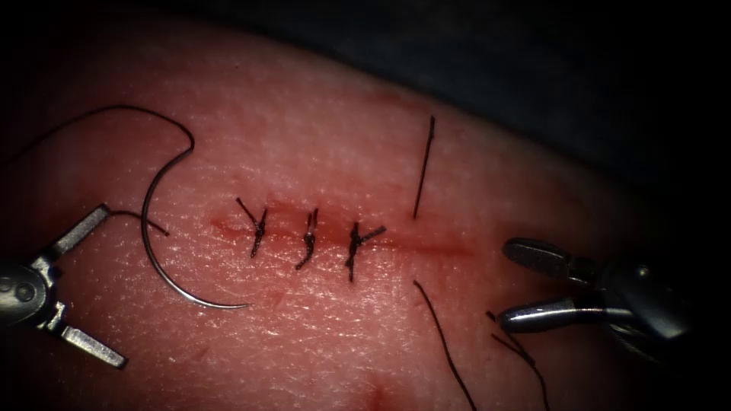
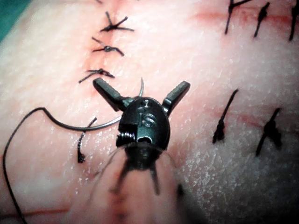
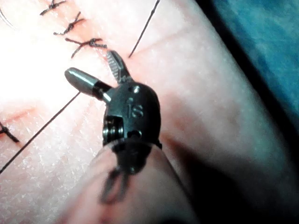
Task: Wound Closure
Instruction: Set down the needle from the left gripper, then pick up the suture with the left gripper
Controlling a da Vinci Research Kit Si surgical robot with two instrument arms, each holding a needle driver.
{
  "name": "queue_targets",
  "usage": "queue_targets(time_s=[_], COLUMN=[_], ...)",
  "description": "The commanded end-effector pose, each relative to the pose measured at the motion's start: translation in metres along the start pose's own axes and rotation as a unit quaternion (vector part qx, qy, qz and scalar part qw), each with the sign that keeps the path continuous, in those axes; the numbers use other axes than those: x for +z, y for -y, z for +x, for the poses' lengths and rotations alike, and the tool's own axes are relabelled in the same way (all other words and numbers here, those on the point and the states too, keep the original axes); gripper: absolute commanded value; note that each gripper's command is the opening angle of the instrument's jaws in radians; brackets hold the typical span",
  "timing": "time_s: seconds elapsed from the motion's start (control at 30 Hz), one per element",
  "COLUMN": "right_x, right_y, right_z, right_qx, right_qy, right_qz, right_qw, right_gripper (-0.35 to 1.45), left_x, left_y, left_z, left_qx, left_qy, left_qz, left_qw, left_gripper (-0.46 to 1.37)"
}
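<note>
The tissue (image 1: 320, 335) bears a horizontal cut (image 1: 445, 248) with three knotted stitches (image 1: 308, 240) along its left part. The curved needle (image 1: 156, 259) lies free on the tissue left of the stitches, held by neither tool, and its thread (image 1: 114, 108) trails up and left. My left tool (image 1: 113, 285) sits just left of the needle, jaws wide open, holding nothing. Right of the stitches, a thread (image 1: 423, 167) enters the cut's upper edge and comes out below (image 1: 442, 342). My right tool (image 1: 509, 283) stands open and empty at the cut's right end. In the left wrist view the open tool (image 2: 141, 88) hovers over the needle (image 2: 74, 127).
A loose piece of thread (image 1: 521, 352) lies under the right tool's lower jaw. A short thread end (image 1: 152, 222) lies beside the needle. Dark cloth (image 1: 533, 61) borders the tissue at the back. The right wrist view shows the open right tool (image 3: 91, 64) near the stitches (image 3: 74, 23).
</note>
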Motion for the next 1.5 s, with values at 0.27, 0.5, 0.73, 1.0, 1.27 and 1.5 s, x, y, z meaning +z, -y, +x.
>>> queue_targets(time_s=[0.27,0.5,0.73,1.0,1.27,1.5], right_x=[-0.0002,0.0,0.0002,-0.0002,-0.0008,-0.0011], right_y=[-0.0026,-0.0045,-0.0054,-0.0049,-0.0046,-0.0045], right_z=[0.0025,0.0034,0.0033,0.003,0.0026,0.0024], right_qx=[-0.02,-0.023,-0.024,-0.026,-0.027,-0.029], right_qy=[0.003,0.004,0.004,0.004,0.005,0.005], right_qz=[0.004,-0.001,-0.007,-0.003,-0.004,-0.002], right_qw=[1.0,1.0,1.0,1.0,1.0,1.0], right_gripper=[1.19,1.18,1.17,1.18,1.18,1.18], left_x=[0.0038,0.0072,0.0108,0.0146,0.0186,0.0215], left_y=[-0.0029,-0.0049,-0.0074,-0.0094,-0.0118,-0.0128], left_z=[0.0026,0.005,0.0076,0.0084,0.0082,0.0084], left_qx=[0.072,0.12,0.198,0.264,0.299,0.312], left_qy=[0.01,-0.001,-0.015,-0.04,-0.056,-0.071], left_qz=[-0.007,-0.013,-0.005,-0.011,-0.011,-0.009], left_qw=[0.9973,0.9927,0.9801,0.9638,0.9525,0.9475], left_gripper=[1.17,1.15,1.13,1.08,1.09,1.07])
